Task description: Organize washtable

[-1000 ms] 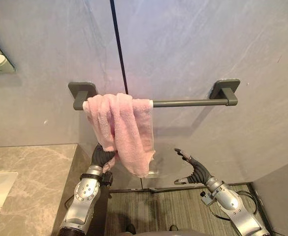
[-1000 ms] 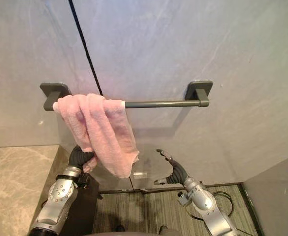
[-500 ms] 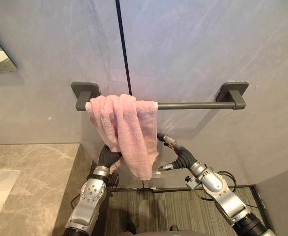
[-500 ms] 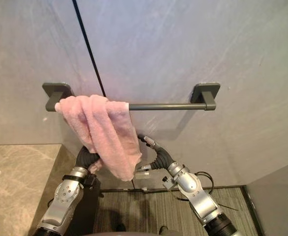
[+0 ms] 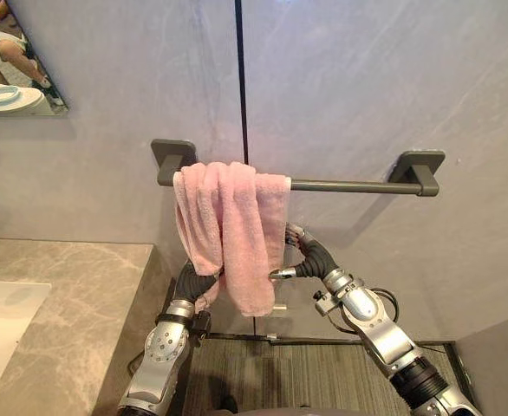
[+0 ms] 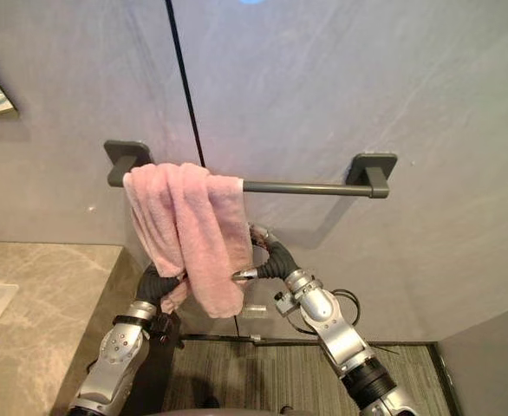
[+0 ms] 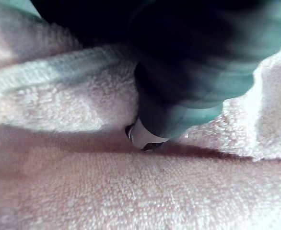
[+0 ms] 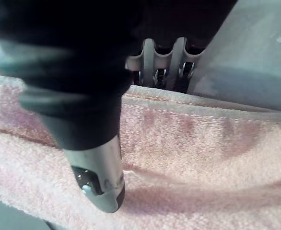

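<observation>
- Hanging bunched over the left end of the dark grey towel bar (image 5: 349, 185), the pink towel (image 5: 232, 234) falls in thick folds down the grey wall (image 5: 367, 78) in the left eye view. The bar runs on past it to the right bracket (image 5: 419, 165).
- Same view, hands: the left hand (image 5: 192, 282) sits at the towel's lower left edge. Its front end is hidden behind the folds, so I cannot tell whether it is closed on the cloth. The right hand (image 5: 310, 257) is at the towel's right edge, below the bar.
- Same view, surroundings: a black wall seam (image 5: 240, 78) runs up from behind the bar's left end. A mirror (image 5: 20, 52) hangs at the upper left. A marble countertop (image 5: 81, 295) with a white basin (image 5: 3, 308) lies beside the left arm, and the striped floor (image 5: 280, 373) is below.
- Right eye view: the towel screens the wall between the two hands, and the right hand's thumb lies on its front face.
- Left wrist view: pink terry folds crowd against the hand's dark cover, so its grip cannot be read.
- Right wrist view: the thumb (image 8: 99, 177) presses the towel's front. The fingers (image 8: 162, 72) reach behind its hem, not yet pinching the cloth between them, with grey wall beyond.
</observation>
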{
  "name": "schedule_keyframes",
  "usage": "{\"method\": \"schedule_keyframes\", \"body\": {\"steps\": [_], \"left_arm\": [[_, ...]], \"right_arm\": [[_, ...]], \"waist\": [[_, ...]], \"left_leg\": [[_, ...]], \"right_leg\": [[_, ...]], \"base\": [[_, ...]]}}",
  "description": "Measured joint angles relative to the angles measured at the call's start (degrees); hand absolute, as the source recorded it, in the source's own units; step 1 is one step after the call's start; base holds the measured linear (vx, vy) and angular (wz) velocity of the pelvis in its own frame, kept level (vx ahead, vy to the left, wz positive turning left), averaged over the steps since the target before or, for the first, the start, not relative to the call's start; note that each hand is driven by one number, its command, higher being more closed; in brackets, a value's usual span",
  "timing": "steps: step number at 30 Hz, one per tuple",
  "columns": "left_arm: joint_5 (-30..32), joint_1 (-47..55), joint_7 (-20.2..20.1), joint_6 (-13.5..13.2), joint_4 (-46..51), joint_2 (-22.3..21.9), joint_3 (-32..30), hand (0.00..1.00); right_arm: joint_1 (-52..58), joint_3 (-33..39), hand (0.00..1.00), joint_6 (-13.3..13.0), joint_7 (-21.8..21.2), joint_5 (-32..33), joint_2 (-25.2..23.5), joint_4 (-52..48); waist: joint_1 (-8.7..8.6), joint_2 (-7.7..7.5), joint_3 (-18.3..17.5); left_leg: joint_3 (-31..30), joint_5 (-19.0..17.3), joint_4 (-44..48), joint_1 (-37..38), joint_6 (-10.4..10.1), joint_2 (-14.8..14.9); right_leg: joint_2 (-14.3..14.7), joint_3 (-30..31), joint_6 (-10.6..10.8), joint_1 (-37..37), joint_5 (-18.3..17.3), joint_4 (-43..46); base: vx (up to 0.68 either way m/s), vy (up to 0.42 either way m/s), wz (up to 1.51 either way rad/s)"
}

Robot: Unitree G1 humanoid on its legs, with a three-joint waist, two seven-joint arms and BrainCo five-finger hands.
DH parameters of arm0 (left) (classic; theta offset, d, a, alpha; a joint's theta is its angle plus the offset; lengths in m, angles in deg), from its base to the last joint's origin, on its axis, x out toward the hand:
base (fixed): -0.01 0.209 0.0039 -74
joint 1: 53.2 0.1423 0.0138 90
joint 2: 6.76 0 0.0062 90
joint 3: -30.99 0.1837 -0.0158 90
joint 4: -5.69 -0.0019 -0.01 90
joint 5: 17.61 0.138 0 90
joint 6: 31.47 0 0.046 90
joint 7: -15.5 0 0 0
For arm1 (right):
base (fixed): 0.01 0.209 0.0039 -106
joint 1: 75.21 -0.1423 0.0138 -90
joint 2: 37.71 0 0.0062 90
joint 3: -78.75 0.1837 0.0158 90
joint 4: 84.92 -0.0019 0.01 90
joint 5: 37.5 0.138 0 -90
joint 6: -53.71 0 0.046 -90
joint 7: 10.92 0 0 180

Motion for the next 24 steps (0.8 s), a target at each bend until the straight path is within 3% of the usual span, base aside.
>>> {"method": "schedule_keyframes", "body": {"steps": [5, 15, 16, 24], "left_arm": [[0.0, 0.2, 0.0, 0.0, 0.0, -0.1, -0.1, 1.0], [0.0, 1.1, 0.0, -0.2, 0.0, -0.1, -1.4, 1.0], [0.0, 1.1, -0.1, -0.2, 0.0, -0.1, -1.5, 1.0], [0.0, 1.1, -0.1, -0.8, 0.0, -0.1, -1.6, 1.0]], "right_arm": [[-0.1, 2.4, 0.0, 0.0, 0.2, 0.1, -0.1, 0.0], [-2.4, 4.2, 0.0, -0.1, 0.3, 1.6, -0.1, -0.3], [-2.7, 4.2, 1.0, -0.1, 0.3, 1.6, -0.2, -0.3], [-5.8, 3.7, 1.0, -0.1, 0.3, 2.3, -0.5, -0.8]], "waist": [[1.0, -0.26, -0.2], [1.15, -1.04, -0.7], [1.13, -1.04, -0.7], [1.19, -1.12, -0.7]], "left_leg": [[-0.1, 0.1, -0.3, -0.1, -0.1, 0.1], [-0.4, 0.3, -0.3, -0.5, 0.0, 0.1], [-0.4, 0.3, -0.3, -0.5, 0.0, 0.1], [-0.4, 0.9, -0.3, -1.7, -0.2, 0.8]], "right_leg": [[0.0, 0.0, 0.0, -0.2, 0.0, 0.2], [0.0, -0.2, 0.0, -0.4, 0.0, 0.2], [0.0, -0.2, 0.0, -0.5, 0.0, 0.2], [0.1, -0.1, -0.3, -1.6, 0.5, 0.1]], "base": [[-0.03, -0.005, 0.0], [0.0, -0.001, 0.01], [-0.03, -0.004, 0.01], [-0.02, -0.004, 0.0]]}}
